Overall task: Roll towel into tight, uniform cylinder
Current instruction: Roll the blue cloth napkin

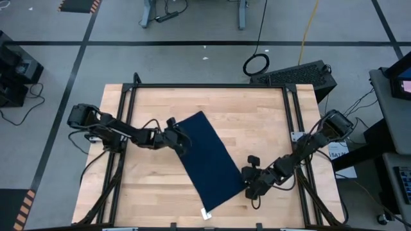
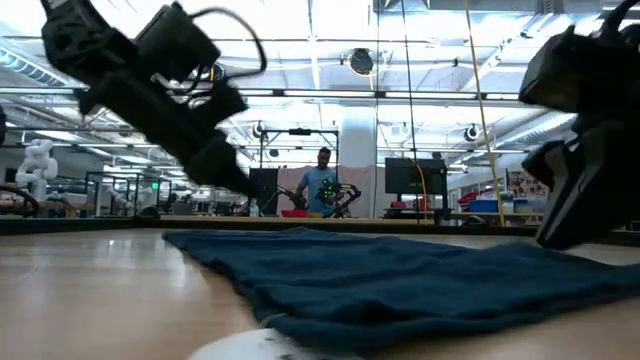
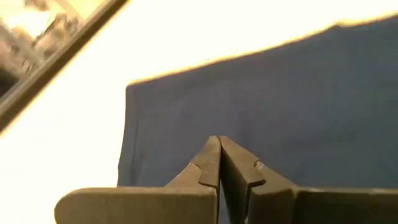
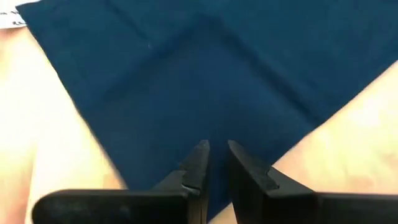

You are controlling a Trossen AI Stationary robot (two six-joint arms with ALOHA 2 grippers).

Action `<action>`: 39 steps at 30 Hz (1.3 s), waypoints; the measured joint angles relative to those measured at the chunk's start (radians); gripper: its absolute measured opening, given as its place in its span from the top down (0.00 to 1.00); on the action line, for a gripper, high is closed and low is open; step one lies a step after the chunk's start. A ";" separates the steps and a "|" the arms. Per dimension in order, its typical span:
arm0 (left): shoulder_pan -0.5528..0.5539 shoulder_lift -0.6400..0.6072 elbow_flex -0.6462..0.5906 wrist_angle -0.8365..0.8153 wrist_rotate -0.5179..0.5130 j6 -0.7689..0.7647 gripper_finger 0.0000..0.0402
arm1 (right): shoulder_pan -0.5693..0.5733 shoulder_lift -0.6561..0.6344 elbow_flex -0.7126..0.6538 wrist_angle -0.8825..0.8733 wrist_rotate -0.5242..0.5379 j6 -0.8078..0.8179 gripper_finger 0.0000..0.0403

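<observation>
White tag (image 2: 235, 347) on the towel (image 2: 420, 280), blurred and cut off at low view's edge.

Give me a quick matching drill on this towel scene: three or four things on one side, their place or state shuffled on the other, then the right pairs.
Things:
1. towel
2. left gripper
3. right gripper
4. white tag

Place or state:
A. fingers slightly apart, at the towel's long edge
B. lying flat and unrolled, set diagonally on the table
C. at the towel's end nearest the table's front edge
D. shut, over the towel's opposite long edge

Pairs: 1-B, 2-D, 3-A, 4-C
</observation>
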 joint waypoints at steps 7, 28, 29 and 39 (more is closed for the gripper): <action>-0.043 -0.052 0.065 0.001 0.222 0.021 0.98 | 0.001 -0.086 0.000 -0.021 0.022 -0.118 0.89; -0.137 0.115 0.070 -0.268 0.038 -0.160 0.98 | 0.064 0.126 0.004 0.191 -0.034 -0.021 0.89; -0.120 0.116 0.069 -0.260 0.029 -0.128 0.98 | 0.066 0.133 0.003 0.213 -0.039 -0.030 0.89; -0.043 0.118 0.127 -0.231 0.087 0.059 0.98 | 0.063 0.050 0.001 0.247 0.111 -0.135 0.88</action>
